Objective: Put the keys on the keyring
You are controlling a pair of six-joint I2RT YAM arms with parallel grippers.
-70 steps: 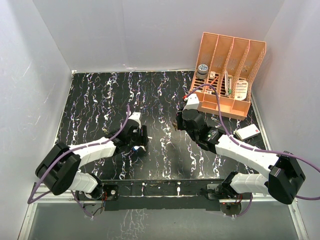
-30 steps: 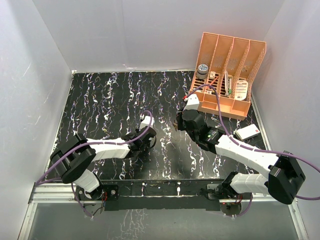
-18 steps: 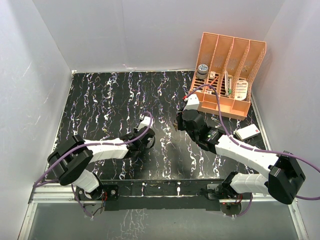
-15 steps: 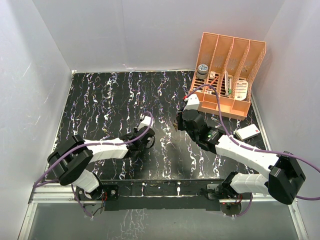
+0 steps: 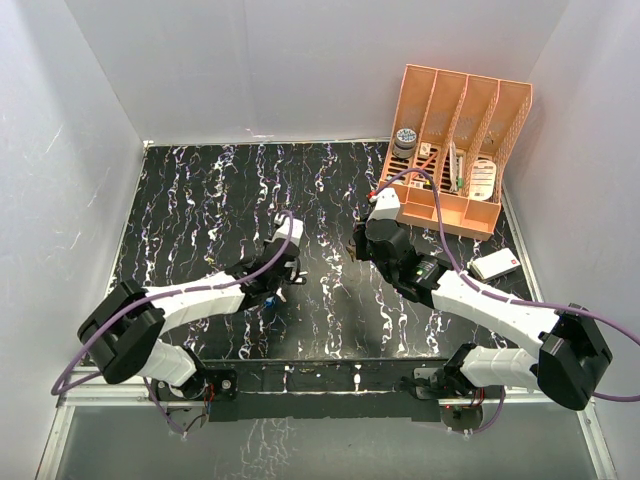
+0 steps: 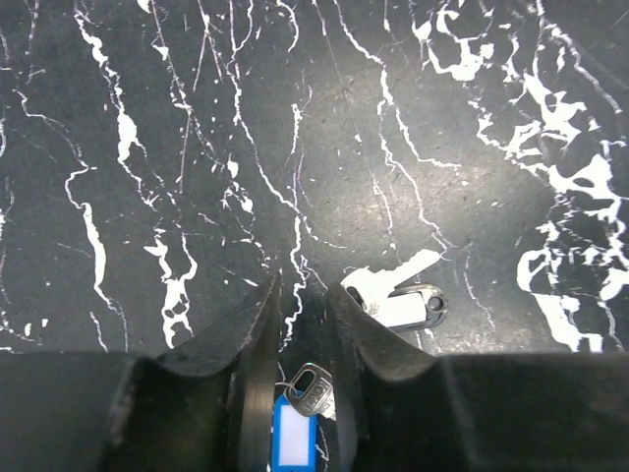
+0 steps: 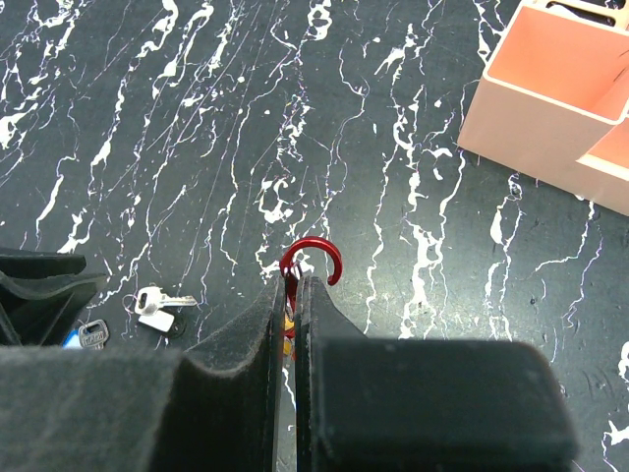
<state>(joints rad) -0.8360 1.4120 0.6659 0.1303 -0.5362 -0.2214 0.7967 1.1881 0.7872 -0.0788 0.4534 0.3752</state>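
Threading still ahead: pinching the keyring (image 7: pixel 311 264) tight in the right gripper (image 7: pixel 295 287), nothing in the left gripper (image 6: pixel 300 295). Next, probably: fetch a key off the table. Then bring the key's hole onto the ring's open end.

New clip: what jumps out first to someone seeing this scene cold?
The red keyring sticks out from the shut right fingers, mid-table. The left fingers are apart and empty above a blue-headed key, a white-headed key lying on the black marbled table just beyond them. An orange organiser stands in the far right corner.
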